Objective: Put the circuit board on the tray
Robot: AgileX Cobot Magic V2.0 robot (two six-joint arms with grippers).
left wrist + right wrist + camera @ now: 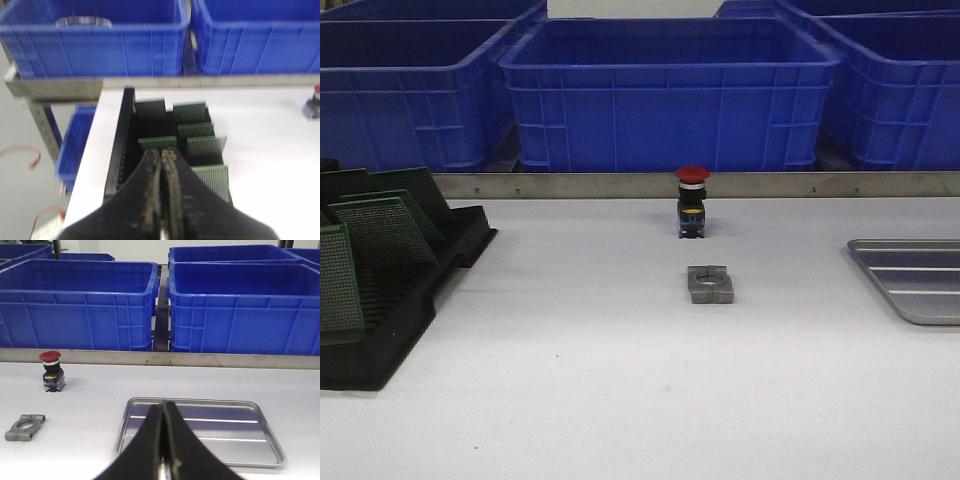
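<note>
Green boards (375, 235) stand on edge in the black rack (415, 300) at the table's (620, 400) left edge; none has been taken out yet. Judging from that, the step in hand is the pick: the left gripper (162, 165) should spread its fingers, come down over a single board's top edge, pinch it squarely and lift straight up out of the slots. At present that gripper is clenched on nothing, held up short of the rack. Right gripper (162, 412) is likewise closed and empty, short of the tray (250, 407), which lies bare at the right edge.
</note>
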